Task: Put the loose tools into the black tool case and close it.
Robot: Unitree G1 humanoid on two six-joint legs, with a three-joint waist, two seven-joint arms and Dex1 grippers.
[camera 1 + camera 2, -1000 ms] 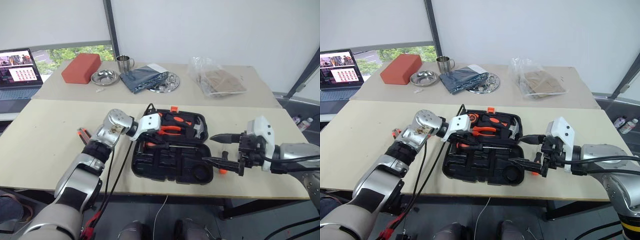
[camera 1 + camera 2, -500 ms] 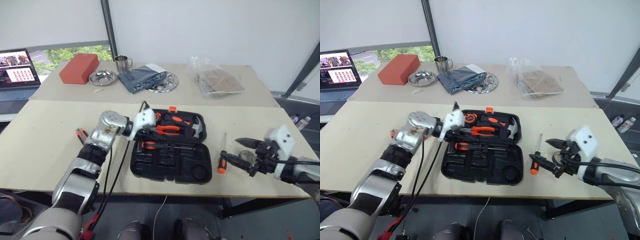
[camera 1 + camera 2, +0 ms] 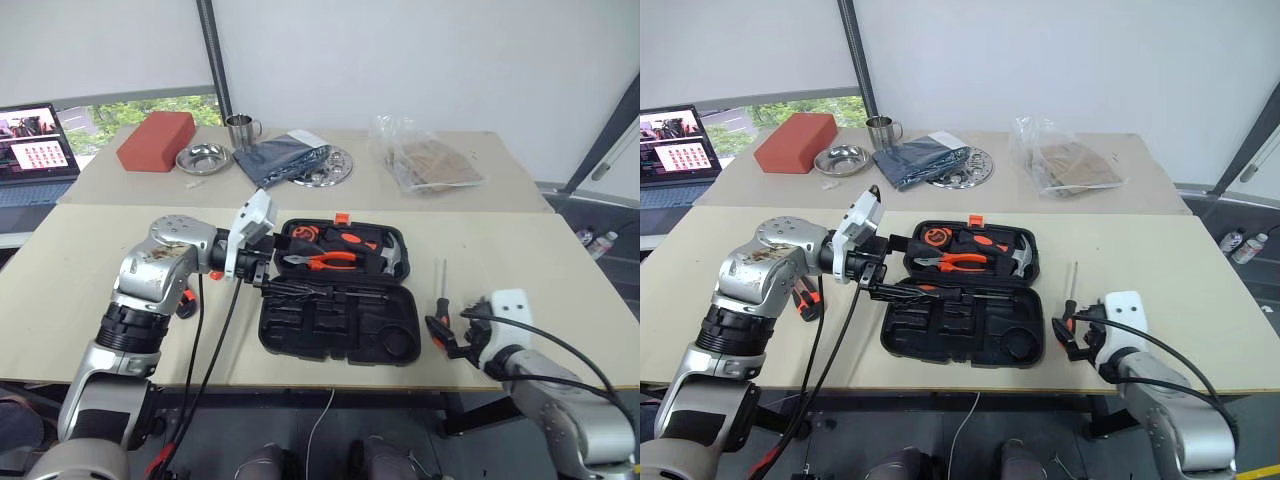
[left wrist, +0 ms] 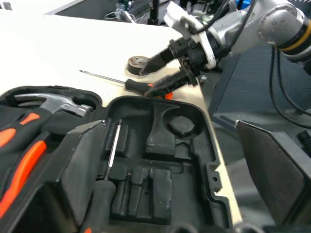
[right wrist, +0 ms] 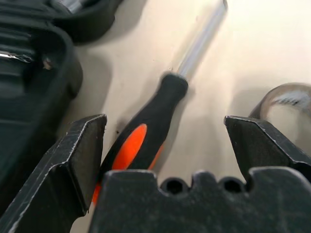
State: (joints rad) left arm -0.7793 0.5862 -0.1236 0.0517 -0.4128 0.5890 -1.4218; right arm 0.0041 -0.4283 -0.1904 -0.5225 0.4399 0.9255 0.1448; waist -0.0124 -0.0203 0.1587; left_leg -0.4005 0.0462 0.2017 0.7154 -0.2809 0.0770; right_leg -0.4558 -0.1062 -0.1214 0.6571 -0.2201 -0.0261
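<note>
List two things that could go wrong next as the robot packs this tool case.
1. The open right pincer straddles the screwdriver, with the tape roll close beside it; closing could nudge the roll.
2. The tool case sits near the table's front edge; a push might shift it off.

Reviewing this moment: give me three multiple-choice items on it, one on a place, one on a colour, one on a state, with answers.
1. Where does the screwdriver near the right pincer lie?
A. on the table right of the tool case
B. inside the case
C. on the far table

2. What colour is the case's latch?
A. blue
B. orange
C. white

3. How is the case?
A. shut
B. open
C. upside down

Answers: 1 A, it rests on bare tabletop between open fingers; 2 B, an orange tab on the far edge; 3 B, its recesses show.
</note>
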